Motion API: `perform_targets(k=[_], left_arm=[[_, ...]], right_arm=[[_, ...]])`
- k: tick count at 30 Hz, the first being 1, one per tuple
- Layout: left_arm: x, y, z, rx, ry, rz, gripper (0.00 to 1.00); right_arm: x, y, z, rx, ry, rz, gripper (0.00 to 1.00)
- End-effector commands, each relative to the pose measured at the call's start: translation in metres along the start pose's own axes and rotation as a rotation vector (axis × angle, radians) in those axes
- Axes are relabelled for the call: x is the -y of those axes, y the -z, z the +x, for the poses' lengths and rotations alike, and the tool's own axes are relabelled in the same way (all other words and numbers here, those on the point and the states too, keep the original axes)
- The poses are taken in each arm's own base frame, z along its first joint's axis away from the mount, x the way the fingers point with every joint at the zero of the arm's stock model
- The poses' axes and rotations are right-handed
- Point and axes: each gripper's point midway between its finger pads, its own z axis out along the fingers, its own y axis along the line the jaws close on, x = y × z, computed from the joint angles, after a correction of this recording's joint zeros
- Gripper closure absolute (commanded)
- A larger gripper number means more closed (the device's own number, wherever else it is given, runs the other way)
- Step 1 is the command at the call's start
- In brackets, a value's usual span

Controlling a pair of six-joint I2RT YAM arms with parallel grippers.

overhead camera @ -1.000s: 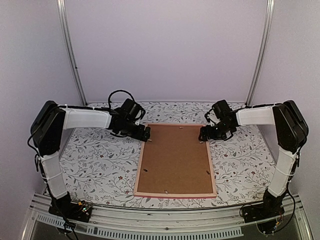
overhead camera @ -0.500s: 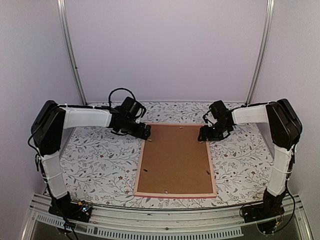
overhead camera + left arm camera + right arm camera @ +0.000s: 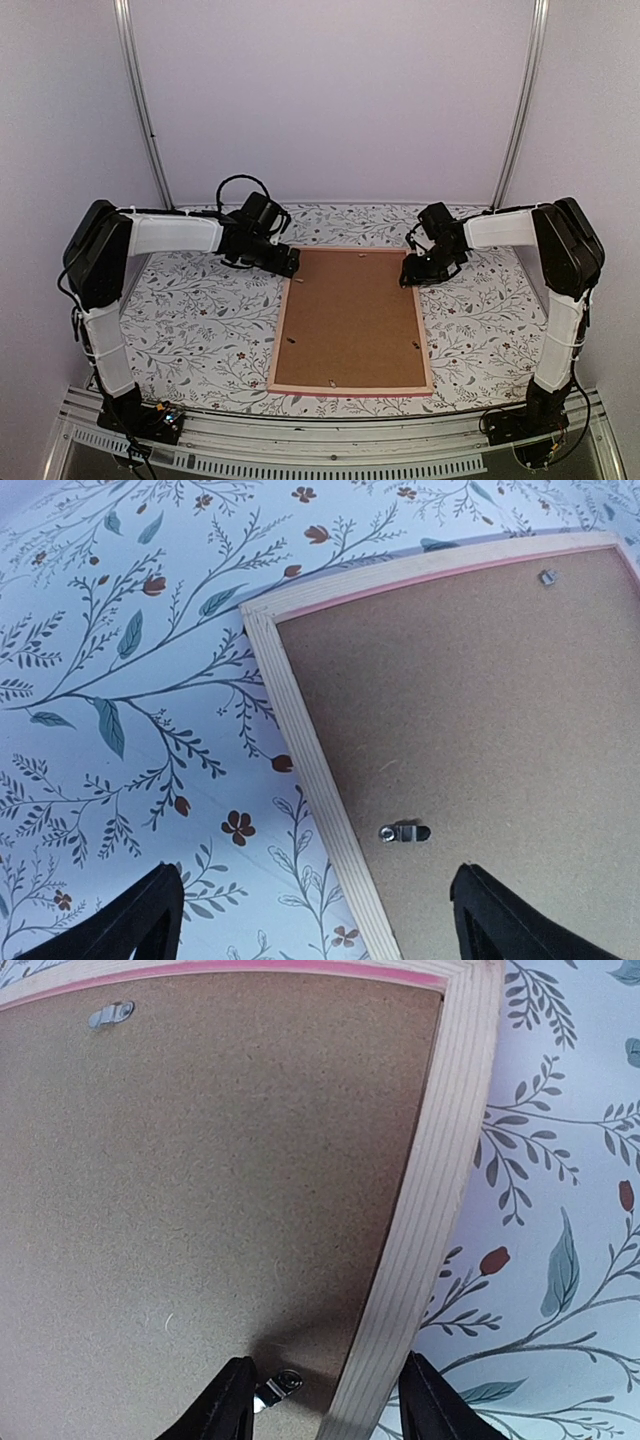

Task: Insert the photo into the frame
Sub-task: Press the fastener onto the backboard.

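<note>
Nothing readable shows in any view: no text, label, brand, number or sign. The frame [image 3: 440, 1160] and its brown board [image 3: 350, 320] are plain. The small metal clip [image 3: 278, 1388] between the fingers of the right claw [image 3: 325, 1400] carries no mark that can be made out. The cloth [image 3: 200, 320] around both claws has only a print of leaves and flowers.

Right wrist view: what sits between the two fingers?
A metal clip on the backing board and the frame's side rail, both showing in the right wrist view.
</note>
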Motion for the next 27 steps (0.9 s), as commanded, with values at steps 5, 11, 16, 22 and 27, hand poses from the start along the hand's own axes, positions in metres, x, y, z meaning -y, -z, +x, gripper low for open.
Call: perform_targets(k=[5, 11, 16, 22, 27], left_arm=[[-0.005, -0.004, 0.0, -0.017, 0.006, -0.011, 0.06], [-0.007, -0.003, 0.007, -0.028, 0.01, -0.016, 0.06], [-0.01, -0.005, 0.013, -0.04, 0.01, -0.025, 0.06], [-0.012, -0.005, 0.017, -0.046, 0.011, -0.03, 0.06], [-0.012, -0.007, 0.02, -0.048, 0.019, -0.018, 0.06]], right_arm=[[0.017, -0.002, 0.015, -0.033, 0.035, 0.071, 0.55], [0.02, 0.001, 0.021, -0.035, 0.048, 0.07, 0.59], [0.017, 0.001, 0.022, -0.036, 0.071, 0.034, 0.62], [0.021, 0.001, 0.021, -0.034, 0.077, 0.001, 0.67], [0.027, 0.004, 0.017, -0.017, 0.072, -0.012, 0.7]])
